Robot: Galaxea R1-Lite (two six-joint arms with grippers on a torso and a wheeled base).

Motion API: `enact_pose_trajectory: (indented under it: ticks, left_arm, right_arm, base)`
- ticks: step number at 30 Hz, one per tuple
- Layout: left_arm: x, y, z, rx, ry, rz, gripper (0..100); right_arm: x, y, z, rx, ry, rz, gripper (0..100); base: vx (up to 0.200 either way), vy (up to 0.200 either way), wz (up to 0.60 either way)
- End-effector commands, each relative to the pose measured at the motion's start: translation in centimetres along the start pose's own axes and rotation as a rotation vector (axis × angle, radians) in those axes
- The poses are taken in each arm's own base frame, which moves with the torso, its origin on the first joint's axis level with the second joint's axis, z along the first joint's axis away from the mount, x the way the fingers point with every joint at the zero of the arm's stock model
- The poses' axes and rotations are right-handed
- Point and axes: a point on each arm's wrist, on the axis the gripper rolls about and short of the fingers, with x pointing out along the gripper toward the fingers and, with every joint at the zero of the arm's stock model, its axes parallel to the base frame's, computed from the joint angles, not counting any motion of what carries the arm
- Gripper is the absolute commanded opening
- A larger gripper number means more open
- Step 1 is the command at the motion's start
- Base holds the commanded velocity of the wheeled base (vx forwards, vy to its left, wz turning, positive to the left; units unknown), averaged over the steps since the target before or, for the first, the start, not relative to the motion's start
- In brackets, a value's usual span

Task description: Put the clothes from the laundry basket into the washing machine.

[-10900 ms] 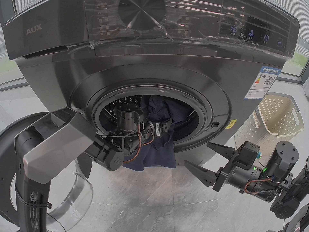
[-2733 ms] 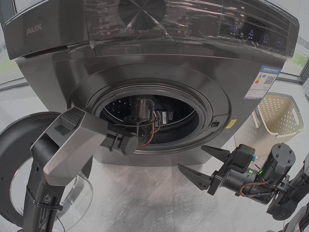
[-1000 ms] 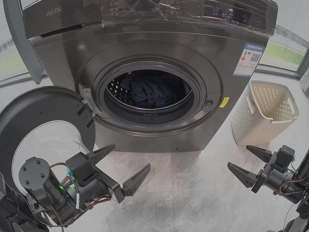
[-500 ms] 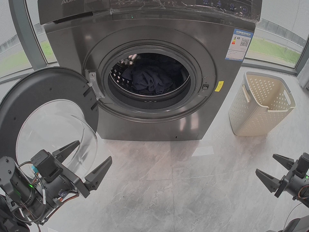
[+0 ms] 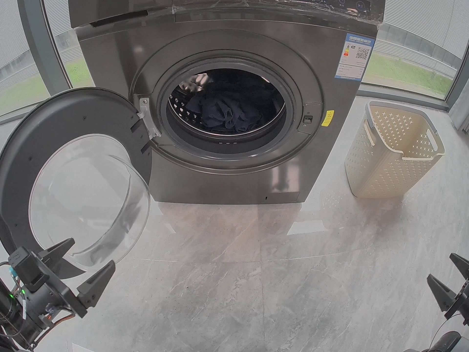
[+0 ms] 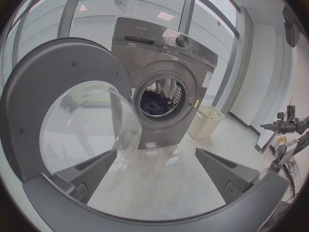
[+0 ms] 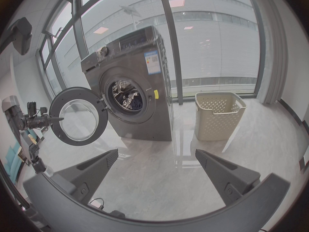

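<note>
The grey washing machine (image 5: 234, 35) stands ahead with its round door (image 5: 53, 138) swung open to the left. Dark navy clothes (image 5: 227, 111) lie inside the drum. To the machine's right sits the cream laundry basket (image 5: 381, 167); I see nothing inside it. My left gripper (image 5: 93, 252) hovers open and holding nothing low at the left, in front of the door. My right gripper (image 5: 440, 266) is open at the lower right edge, well short of the basket. The left wrist view shows the clothes (image 6: 154, 103) in the drum beyond the open gripper (image 6: 155, 150).
Pale marble floor (image 5: 264, 270) stretches between me and the machine. Tall windows and a pillar stand behind it. In the right wrist view the basket (image 7: 219, 115) and open door (image 7: 79, 116) flank the machine (image 7: 135, 55), beyond the open gripper (image 7: 156, 151).
The dark garment that hung out of the opening now lies inside the drum. My left gripper has come out of the drum. The camera has backed away, and both grippers sit higher and farther back.
</note>
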Motion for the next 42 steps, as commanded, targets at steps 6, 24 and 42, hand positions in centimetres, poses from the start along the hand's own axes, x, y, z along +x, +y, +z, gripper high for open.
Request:
enact_pose_trajectory:
  ticks: [6, 24, 42]
  left_arm:
    - [-7.3, 1.8, -1.8, -0.037, -0.137, 0.152, 100]
    - [-11.2, 0.6, -6.8, -0.027, -0.142, 0.146, 100]
    - [-11.3, 1.0, -7.4, 0.072, -0.076, 0.331, 100]
  right_arm:
    - [-3.3, 0.1, -1.2, -0.004, -0.189, -0.049, 100]
    - [-3.2, -0.4, -5.1, 0.030, -0.075, -0.283, 100]
    - [-3.7, 0.1, -5.9, -0.079, -0.096, -0.220, 100]
  base:
    - [-0.100, 0.000, 0.00]
    - [0.000, 0.000, 0.00]
    - [0.000, 0.033, 0.00]
